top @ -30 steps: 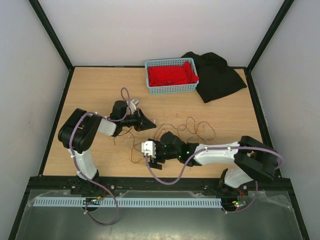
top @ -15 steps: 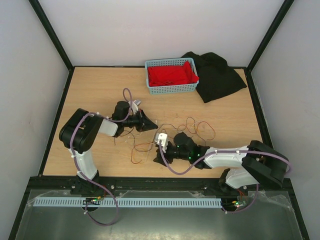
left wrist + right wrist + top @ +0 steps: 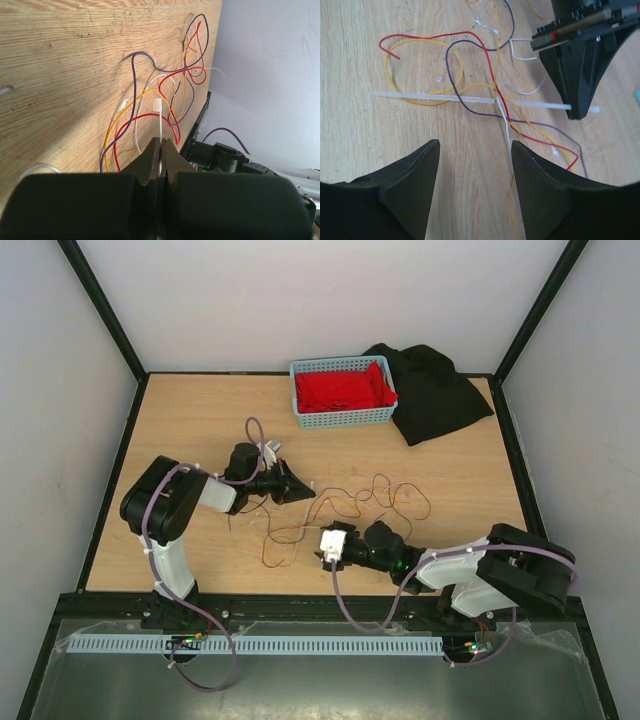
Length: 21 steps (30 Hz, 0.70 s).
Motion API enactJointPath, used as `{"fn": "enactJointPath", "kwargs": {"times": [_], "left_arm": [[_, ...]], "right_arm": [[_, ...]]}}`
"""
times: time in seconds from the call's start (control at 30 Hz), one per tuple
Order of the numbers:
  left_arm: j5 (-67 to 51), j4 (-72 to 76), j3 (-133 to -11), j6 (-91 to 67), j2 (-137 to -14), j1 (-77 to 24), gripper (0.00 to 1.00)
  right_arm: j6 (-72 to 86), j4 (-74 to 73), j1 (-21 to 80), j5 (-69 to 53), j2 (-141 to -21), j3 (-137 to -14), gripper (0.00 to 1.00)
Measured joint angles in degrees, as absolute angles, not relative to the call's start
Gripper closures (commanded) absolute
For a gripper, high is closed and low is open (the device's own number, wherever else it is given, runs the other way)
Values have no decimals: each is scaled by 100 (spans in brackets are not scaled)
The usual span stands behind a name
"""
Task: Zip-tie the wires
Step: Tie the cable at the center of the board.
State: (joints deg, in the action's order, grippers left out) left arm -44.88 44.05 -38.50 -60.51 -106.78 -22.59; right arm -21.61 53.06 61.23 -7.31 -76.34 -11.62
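We count two arms: left arm [image 3: 165, 508], right arm [image 3: 455, 565].

Two tools, one per arm: left tool [image 3: 161, 145], right tool [image 3: 475, 145]. We see two fingers on each.

One zip tie [image 3: 420, 96].

Wires [image 3: 495, 80]: we note four colours, namely red, yellow, purple and white. The strands loop and cross each other too much for us to give a firm tally per colour, so we log them as several.

One basket [image 3: 345, 420].

Two cloths: one red cloth [image 3: 340, 390], one black cloth [image 3: 435, 400].

One bench [image 3: 180, 420].
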Motion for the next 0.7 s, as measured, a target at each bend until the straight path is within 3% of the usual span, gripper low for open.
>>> {"fn": "enactJointPath", "kwargs": {"times": [0.3, 0.7], "left_arm": [[-4475, 4412, -3850, -6051, -10757, -2259, 100], [-4480, 4416, -3850, -6090, -10779, -2259, 100]], "right_arm": [[-3903, 6090, 6700, 45, -8536, -1170, 31], [-5002, 7334, 6934, 655, -9747, -1190, 31]]}}
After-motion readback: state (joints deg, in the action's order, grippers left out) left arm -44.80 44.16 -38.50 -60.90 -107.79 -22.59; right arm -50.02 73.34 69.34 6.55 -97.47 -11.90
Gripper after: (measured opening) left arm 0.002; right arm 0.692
